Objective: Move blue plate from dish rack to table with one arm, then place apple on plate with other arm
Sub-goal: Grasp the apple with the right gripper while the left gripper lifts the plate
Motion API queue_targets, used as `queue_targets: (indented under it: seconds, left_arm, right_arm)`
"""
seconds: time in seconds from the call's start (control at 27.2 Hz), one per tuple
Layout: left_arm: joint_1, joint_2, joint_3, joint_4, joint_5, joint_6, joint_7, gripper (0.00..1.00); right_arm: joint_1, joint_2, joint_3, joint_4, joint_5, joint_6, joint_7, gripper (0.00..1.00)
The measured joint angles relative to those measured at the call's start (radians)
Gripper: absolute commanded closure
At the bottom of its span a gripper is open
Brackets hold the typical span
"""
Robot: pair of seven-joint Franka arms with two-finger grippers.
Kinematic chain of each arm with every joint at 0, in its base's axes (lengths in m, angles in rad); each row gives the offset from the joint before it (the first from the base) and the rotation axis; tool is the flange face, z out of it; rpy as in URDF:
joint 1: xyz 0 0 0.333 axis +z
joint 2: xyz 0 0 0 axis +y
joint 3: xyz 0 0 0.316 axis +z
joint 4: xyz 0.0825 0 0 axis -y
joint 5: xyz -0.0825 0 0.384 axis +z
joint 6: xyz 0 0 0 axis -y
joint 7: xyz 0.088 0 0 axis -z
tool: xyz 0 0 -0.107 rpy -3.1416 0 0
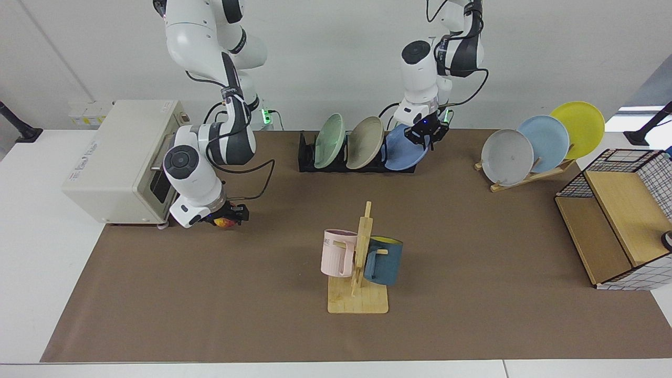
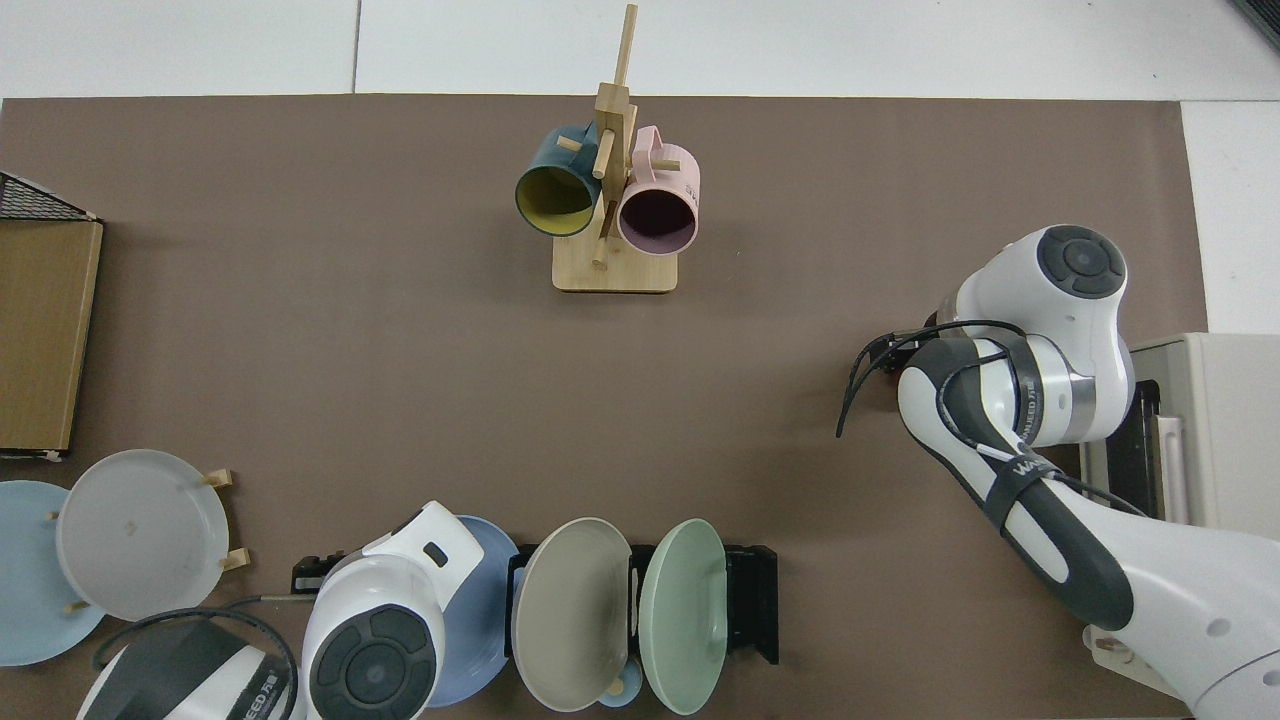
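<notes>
The blue plate [image 1: 403, 151] leans in the end slot of the black dish rack [image 1: 306, 159], nearest the plate stand. My left gripper [image 1: 426, 135] is at the plate's upper rim, touching or nearly touching it. From above, the left arm hides much of the blue plate [image 2: 487, 600] beside the dish rack [image 2: 752, 603]. The apple [image 1: 225, 223], red and yellow, sits between the fingers of my right gripper [image 1: 229, 217], just over the brown table [image 1: 472, 236] in front of the toaster oven. In the top view the right arm hides the apple.
A green plate [image 1: 329, 140] and a beige plate [image 1: 365, 142] share the rack. A toaster oven [image 1: 121, 157] stands behind the right arm. A mug tree [image 1: 360, 262] with two mugs stands mid-table. A wooden stand [image 1: 527, 176] holds three plates; a wire basket [image 1: 619, 220] sits beyond it.
</notes>
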Motion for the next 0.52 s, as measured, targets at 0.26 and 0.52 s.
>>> queue_targets:
  seconds: [0.26,0.52]
  left_arm:
    - [0.0,-0.003,-0.008,0.111,0.005,-0.135,0.028,1.0]
    - [0.0,-0.003,-0.08,0.161,0.126,-0.177,0.005,1.0]
  right_arm:
    - [0.0,-0.05,0.0,0.036,0.055,-0.008,0.009,1.0]
    - [0.003,-0.176,0.002,0.057,0.048,-0.149,0.012,1.0]
